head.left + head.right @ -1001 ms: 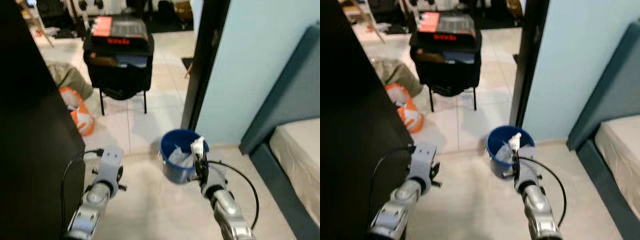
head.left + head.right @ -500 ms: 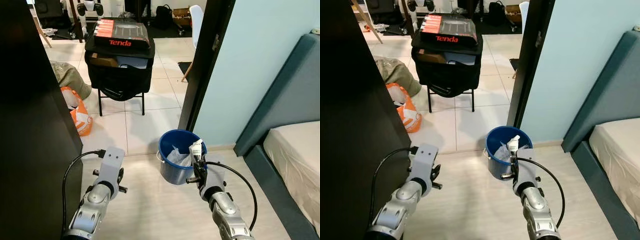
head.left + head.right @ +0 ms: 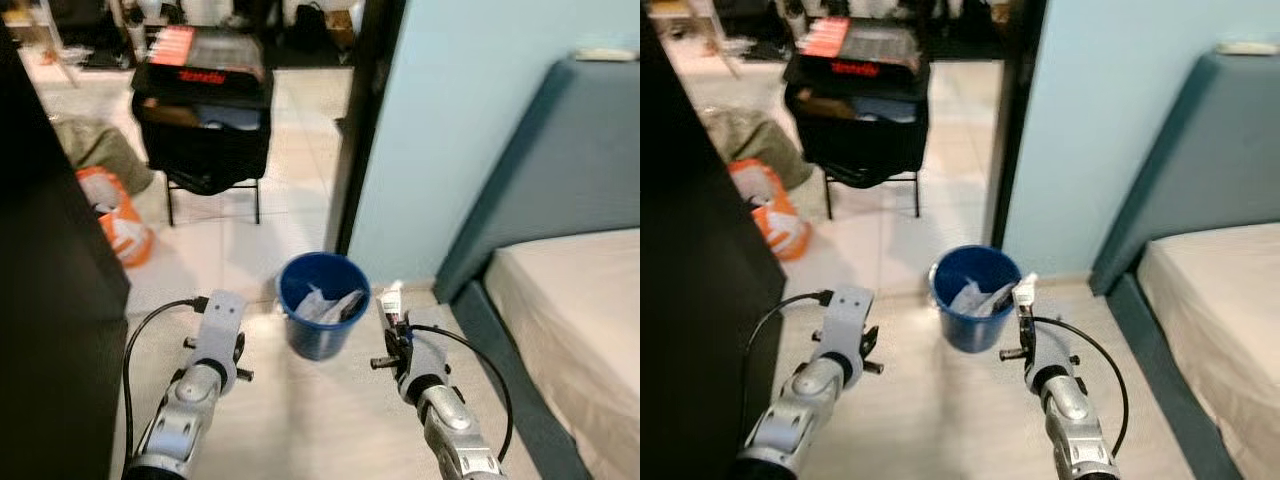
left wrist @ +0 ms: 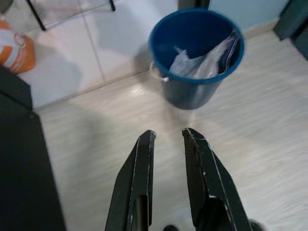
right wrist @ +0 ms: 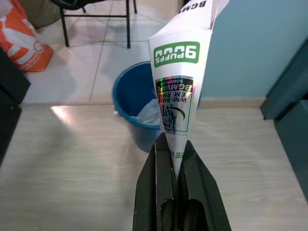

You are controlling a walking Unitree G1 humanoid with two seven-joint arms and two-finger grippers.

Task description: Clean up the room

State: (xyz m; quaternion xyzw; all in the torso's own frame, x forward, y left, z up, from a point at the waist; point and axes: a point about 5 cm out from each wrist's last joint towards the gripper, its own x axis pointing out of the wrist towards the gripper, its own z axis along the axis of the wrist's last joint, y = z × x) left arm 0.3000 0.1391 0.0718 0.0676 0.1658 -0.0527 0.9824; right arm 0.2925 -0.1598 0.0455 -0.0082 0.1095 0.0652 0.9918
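Observation:
A blue bucket (image 3: 322,318) with crumpled white plastic inside stands on the pale floor by the doorway. My right gripper (image 5: 174,144) is shut on a small white carton (image 5: 180,86) with a green label. It holds the carton upright, just right of the bucket's rim and a little nearer to me, as the left eye view shows at the carton (image 3: 390,299). My left gripper (image 4: 168,134) is open with nothing between its fingers. It hangs high over the floor, left of the bucket (image 4: 196,57) and nearer to me.
A black chair (image 3: 200,130) loaded with boxes stands past the doorway, an orange bag (image 3: 115,225) beside it. A dark cabinet (image 3: 50,320) lines my left. The door frame (image 3: 365,120), a blue wall and a bed (image 3: 570,320) with a blue headboard close off the right.
The whole view has swung to the right, bringing more of the bed in. The carton, seen over the bucket's near rim before, now stands just right of the bucket.

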